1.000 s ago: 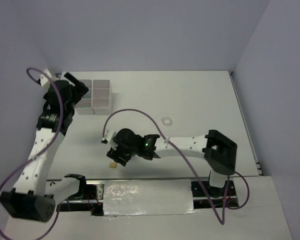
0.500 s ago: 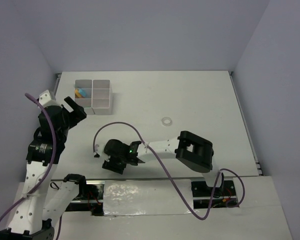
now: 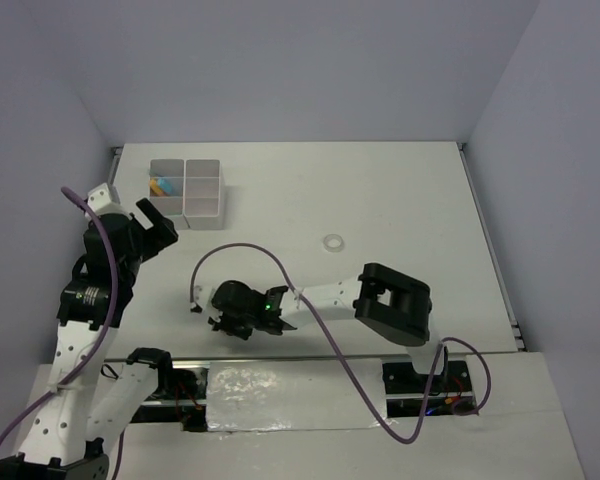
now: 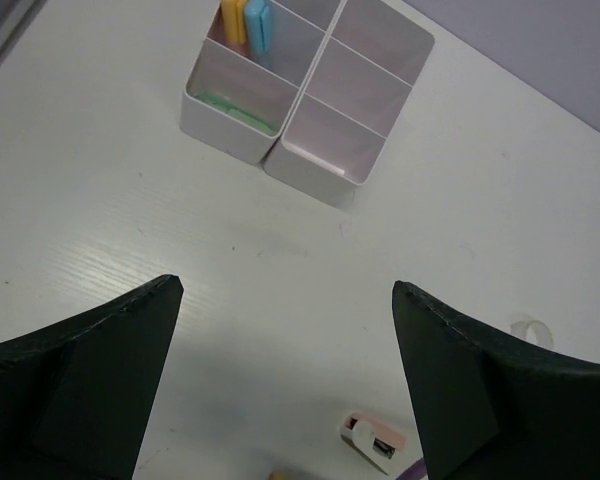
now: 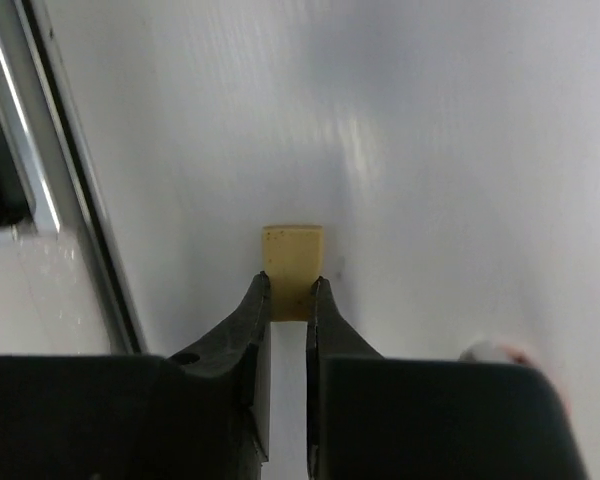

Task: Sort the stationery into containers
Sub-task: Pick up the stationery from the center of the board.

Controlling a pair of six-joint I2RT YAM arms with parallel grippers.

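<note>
Right hand (image 5: 288, 297) lower now, nearly closed, seemingly gripping tan block (image 5: 292, 250), lengthwise along hand.

Top view looks down from high, left wrist raised, facing the box (image 4: 320, 180) both share, right wrist skimming worktop (image 5: 430, 120).

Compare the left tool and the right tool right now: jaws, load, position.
Jaws: the left arm's black two-finger tool is spread wide; the right arm's black two-finger tool shows only a narrow gap. Load: left tool holds nothing; right tool's tips sit at the small tan rectangular block, grip unconfirmed. Position: left faces the white six-compartment plastic box; right is near the table's front edge. Both black.
</note>
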